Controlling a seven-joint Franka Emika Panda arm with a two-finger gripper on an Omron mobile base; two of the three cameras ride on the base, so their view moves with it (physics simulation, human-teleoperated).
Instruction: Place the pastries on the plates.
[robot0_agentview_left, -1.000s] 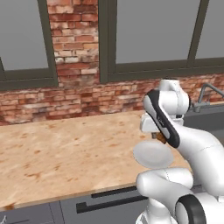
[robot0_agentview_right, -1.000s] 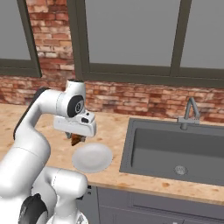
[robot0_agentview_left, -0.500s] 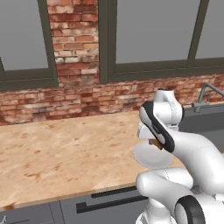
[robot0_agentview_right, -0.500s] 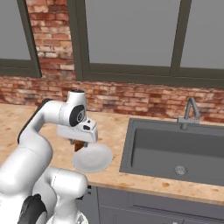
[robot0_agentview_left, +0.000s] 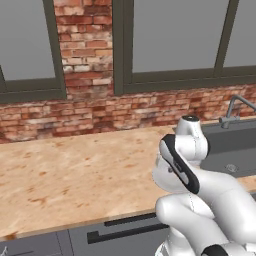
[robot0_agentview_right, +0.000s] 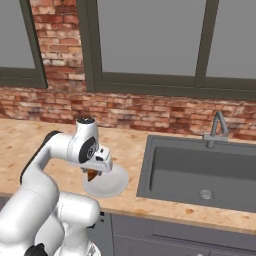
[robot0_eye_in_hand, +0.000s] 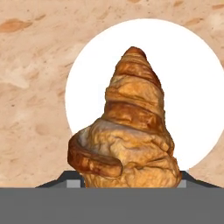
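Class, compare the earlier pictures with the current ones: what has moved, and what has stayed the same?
The gripper has come down toward the plate, still shut on the croissant, not yet released. The plate, counter and sink have stayed put.

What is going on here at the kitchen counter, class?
The white robot arm is holding a croissant in its fingers, right above a white plate that sits on the wooden counter to the left of the sink. From the hand view the croissant hangs over the plate, so it looks ready to be set down, but it has not been released.
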